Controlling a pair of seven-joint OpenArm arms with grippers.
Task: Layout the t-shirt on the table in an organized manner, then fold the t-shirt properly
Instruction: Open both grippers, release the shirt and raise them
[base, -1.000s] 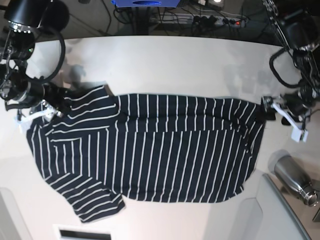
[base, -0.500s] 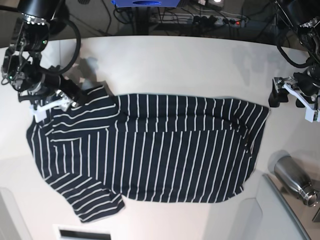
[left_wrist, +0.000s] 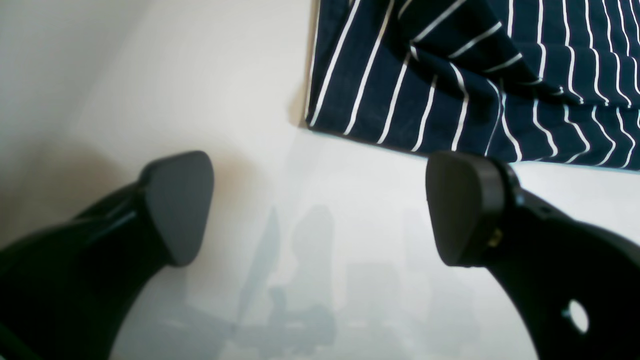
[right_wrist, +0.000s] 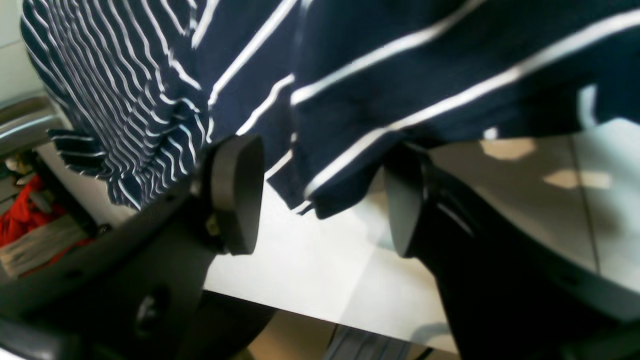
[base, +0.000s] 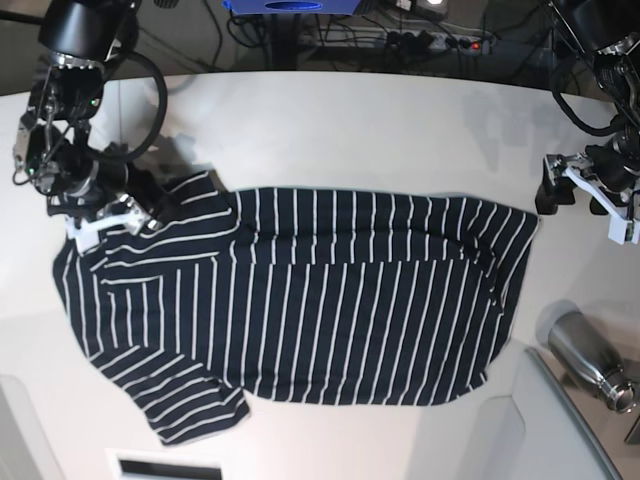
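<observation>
The dark navy t-shirt (base: 320, 300) with thin white stripes lies spread flat on the white table (base: 350, 140), sleeves at the left and hem at the right. My right gripper (base: 150, 208) sits at the far sleeve. In the right wrist view this gripper (right_wrist: 320, 200) is open, and the sleeve's edge (right_wrist: 350, 115) reaches down between its fingers. My left gripper (base: 556, 192) hovers just right of the far hem corner, apart from it. In the left wrist view it (left_wrist: 320, 210) is open and empty over bare table, with the hem corner (left_wrist: 400, 100) beyond the fingertips.
A steel bottle (base: 585, 355) lies at the right edge beside a grey panel (base: 560, 430). Another pale panel (base: 20, 430) sits at the near left corner. Cables and a power strip (base: 440, 40) run beyond the table's curved far edge.
The left gripper has come off the hem corner and moved up and to the right. The right gripper has shifted right, onto the far sleeve. The hem corner lies a little further right.
</observation>
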